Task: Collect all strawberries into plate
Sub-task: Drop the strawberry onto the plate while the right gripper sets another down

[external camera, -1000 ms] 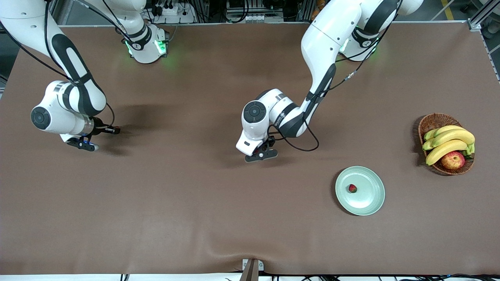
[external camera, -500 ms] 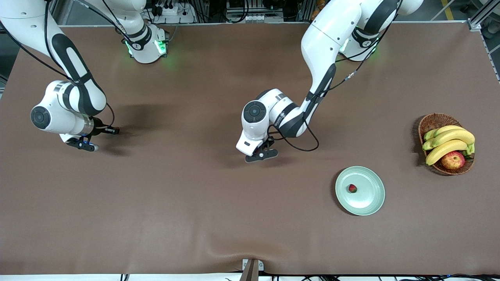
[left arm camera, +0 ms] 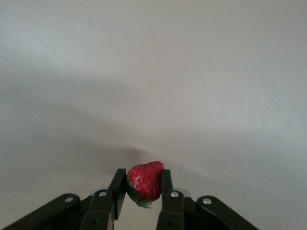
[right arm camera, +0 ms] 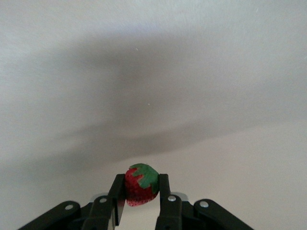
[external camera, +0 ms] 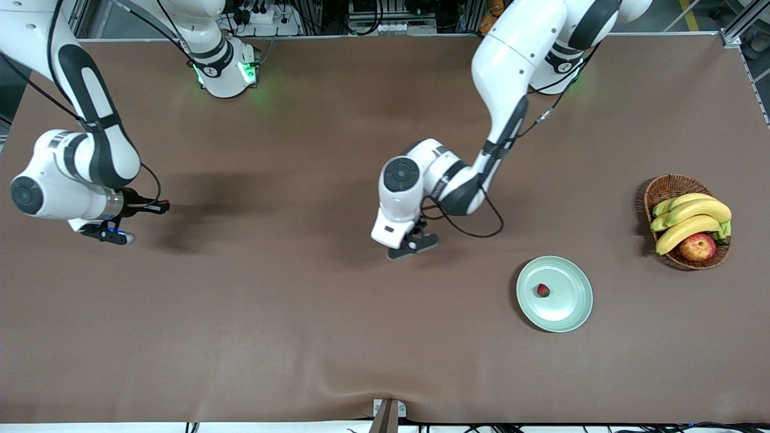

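Red strawberry (left arm camera: 144, 182) pinched in left hand (external camera: 412, 245), another (right arm camera: 140, 185) in right hand (external camera: 108, 233); next, carrying left one to plate (external camera: 571, 316).

strawberry (external camera: 543, 290) on plate (external camera: 571, 313), basket (external camera: 662, 189) toward left arm's end

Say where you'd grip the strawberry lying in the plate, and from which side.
Probably across its red body, coming straight down from above: the strawberry is tiny and lies loose on the shallow plate, whose raised rim would hinder a sideways approach. Cap direction unclear.
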